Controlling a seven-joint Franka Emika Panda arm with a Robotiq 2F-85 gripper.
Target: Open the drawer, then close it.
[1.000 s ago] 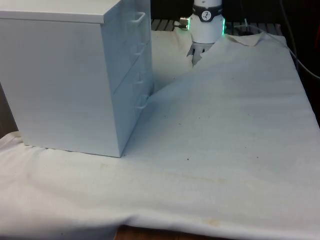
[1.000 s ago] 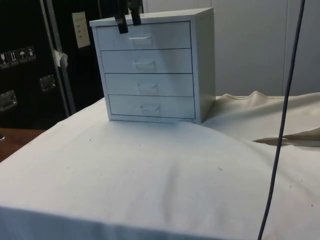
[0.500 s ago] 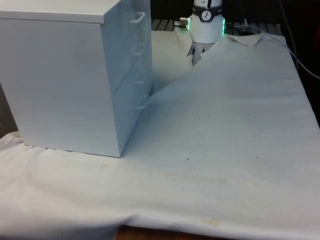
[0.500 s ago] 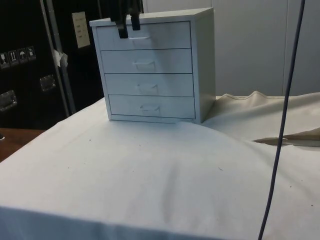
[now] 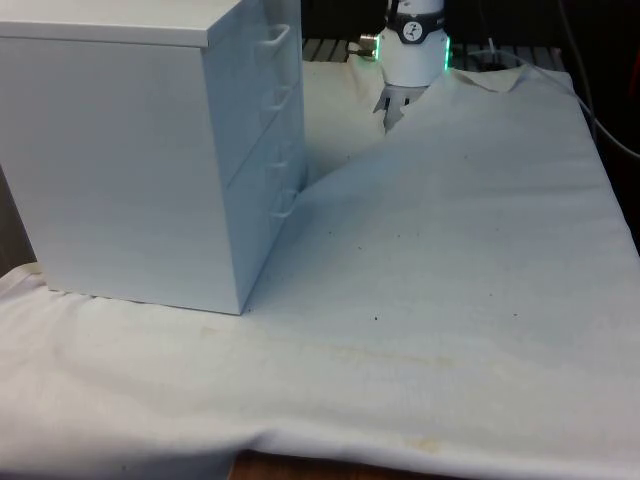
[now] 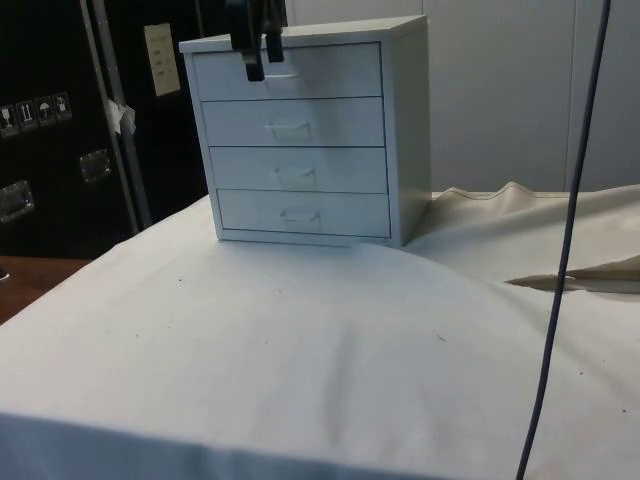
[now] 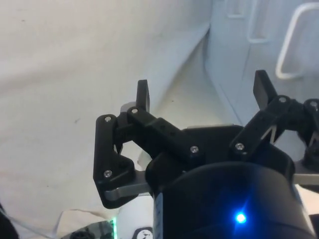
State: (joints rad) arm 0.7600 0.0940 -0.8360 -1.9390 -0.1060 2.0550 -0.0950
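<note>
A white chest of drawers (image 6: 300, 140) stands on the cloth with four drawers, all pushed in. In the front view the chest (image 5: 130, 160) is at the left, its drawer fronts facing the front view's right. My gripper (image 6: 262, 62) hangs open just in front of the top drawer (image 6: 330, 72), a little to one side of its handle (image 6: 282, 78). The two fingers (image 7: 143, 94) are spread wide around nothing. That handle (image 7: 291, 47) shows close beside the gripper (image 7: 202, 92), apart from it.
A dark cable (image 6: 565, 250) hangs down in the side view's right. The cloth rises in a fold (image 5: 400, 140) beside the chest and is rumpled near the far corner (image 6: 570, 275). The robot's base (image 5: 412, 55) stands behind the chest.
In the side view the gripper has come down a little and shifted towards the top drawer's handle. The drawers have not moved.
</note>
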